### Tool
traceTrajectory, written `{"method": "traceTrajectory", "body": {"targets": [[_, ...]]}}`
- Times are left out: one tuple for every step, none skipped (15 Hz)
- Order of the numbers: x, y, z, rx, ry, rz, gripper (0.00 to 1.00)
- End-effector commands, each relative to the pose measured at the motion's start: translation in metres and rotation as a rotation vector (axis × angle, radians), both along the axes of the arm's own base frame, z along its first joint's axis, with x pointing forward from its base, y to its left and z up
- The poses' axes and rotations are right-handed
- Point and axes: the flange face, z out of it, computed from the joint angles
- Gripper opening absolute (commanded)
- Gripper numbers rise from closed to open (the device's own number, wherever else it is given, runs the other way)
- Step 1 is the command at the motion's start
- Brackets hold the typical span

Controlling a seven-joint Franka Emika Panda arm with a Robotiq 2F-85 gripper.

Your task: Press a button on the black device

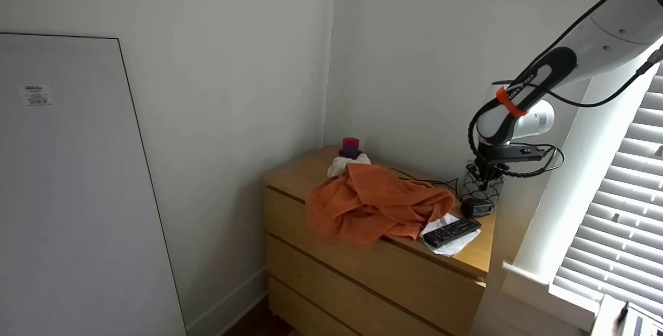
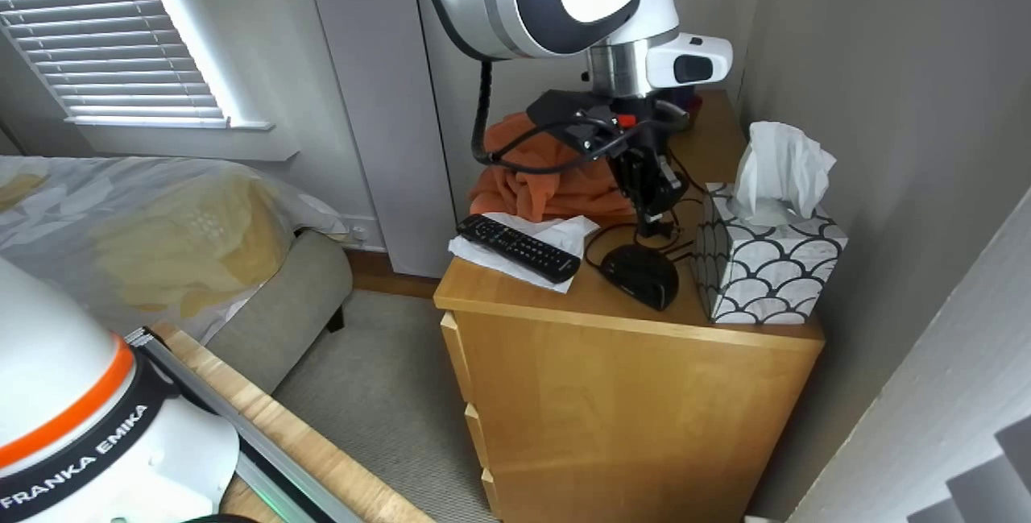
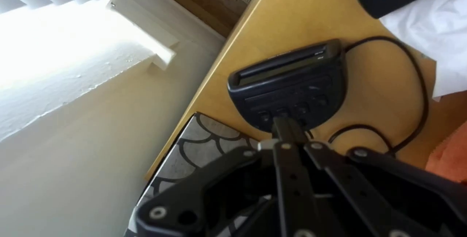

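Observation:
The black device is a rounded, corded, clock-like unit with a dark display strip and a row of small buttons. It shows in the wrist view point(image 3: 284, 83) and in both exterior views point(image 1: 476, 207) point(image 2: 642, 275), on top of the wooden dresser point(image 2: 612, 301). My gripper points down with its fingertips together and nothing between them, in the wrist view point(image 3: 290, 122) and in both exterior views point(image 1: 483, 186) point(image 2: 651, 225). In the wrist view the tips overlap the device's button edge and hide part of it. I cannot tell whether they touch it.
A black TV remote point(image 2: 519, 247) lies on white paper point(image 1: 458, 245) beside the device. A patterned tissue box point(image 2: 773, 273) stands close on the other side. A loose cord point(image 3: 419, 72), an orange cloth point(image 1: 378, 199) and a purple cup point(image 1: 350, 145) lie farther along the dresser.

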Motion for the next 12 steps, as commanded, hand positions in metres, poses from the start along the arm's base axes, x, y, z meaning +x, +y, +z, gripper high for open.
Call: {"method": "traceTrajectory", "body": {"targets": [[0.002,-0.001,-0.015,-0.039,-0.011,-0.018,0.0],[0.002,-0.001,-0.018,-0.048,-0.013,-0.021,0.0],[0.003,-0.001,-0.021,-0.054,-0.015,-0.022,0.0],[0.004,-0.001,-0.025,-0.064,-0.013,-0.022,0.0],[0.004,-0.001,-0.027,-0.068,-0.008,-0.023,0.0],[0.005,0.0,-0.03,-0.073,-0.005,-0.021,0.0],[0.005,0.002,-0.032,-0.078,-0.001,-0.019,0.0],[0.006,0.003,-0.034,-0.082,-0.001,-0.015,0.0],[0.007,0.005,-0.035,-0.085,-0.005,-0.011,0.0],[0.008,0.006,-0.036,-0.088,-0.005,-0.007,0.0],[0.009,0.007,-0.037,-0.091,-0.006,-0.002,0.0],[0.01,0.008,-0.038,-0.095,-0.006,0.0,0.0]]}}
